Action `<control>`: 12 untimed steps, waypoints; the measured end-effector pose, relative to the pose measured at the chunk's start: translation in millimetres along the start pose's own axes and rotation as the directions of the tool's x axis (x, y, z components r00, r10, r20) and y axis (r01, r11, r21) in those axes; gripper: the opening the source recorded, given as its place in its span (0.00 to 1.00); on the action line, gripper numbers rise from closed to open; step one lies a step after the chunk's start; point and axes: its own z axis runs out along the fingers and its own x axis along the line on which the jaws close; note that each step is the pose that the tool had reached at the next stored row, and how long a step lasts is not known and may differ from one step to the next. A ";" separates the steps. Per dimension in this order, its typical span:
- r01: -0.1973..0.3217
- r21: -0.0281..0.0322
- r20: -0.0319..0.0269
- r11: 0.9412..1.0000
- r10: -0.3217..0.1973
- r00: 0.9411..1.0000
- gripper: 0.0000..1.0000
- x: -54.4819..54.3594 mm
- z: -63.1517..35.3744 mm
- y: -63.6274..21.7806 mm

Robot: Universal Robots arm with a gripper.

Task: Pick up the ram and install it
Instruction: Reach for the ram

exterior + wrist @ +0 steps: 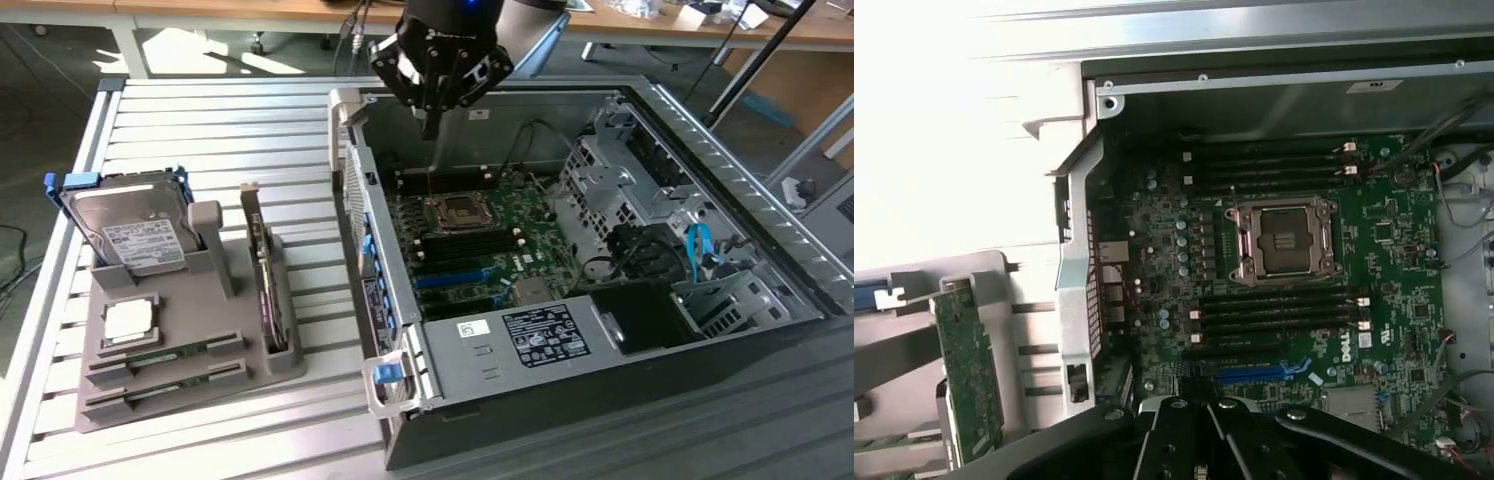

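You're looking at the gripper [430, 126] hanging over the open PC case [747, 180], above the mobo [481, 235], jaws pinched narrow w/ nothing btwn them. The ram [171, 352] is lying in the gray holder [267, 375] at the exterior view's left, beside its twin [174, 381], well apart from the gripper.

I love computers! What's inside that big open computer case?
A green motherboard with a processor socket, blue cables and a labelled grey box, which hides whatever lies beneath it.
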 end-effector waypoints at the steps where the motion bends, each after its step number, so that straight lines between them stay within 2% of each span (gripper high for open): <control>1: 0.000 0.000 0.000 1.000 0.000 1.000 0.11 1.3 0.0 -0.1; 7: 0.000 0.000 0.000 1.000 0.000 1.000 0.11 12.5 -0.3 -0.9; 9: 0.000 0.000 0.000 1.000 0.000 1.000 0.11 24.0 -0.6 -1.8; 12: 0.000 -0.001 0.000 1.000 0.000 1.000 0.11 35.7 -1.0 -2.7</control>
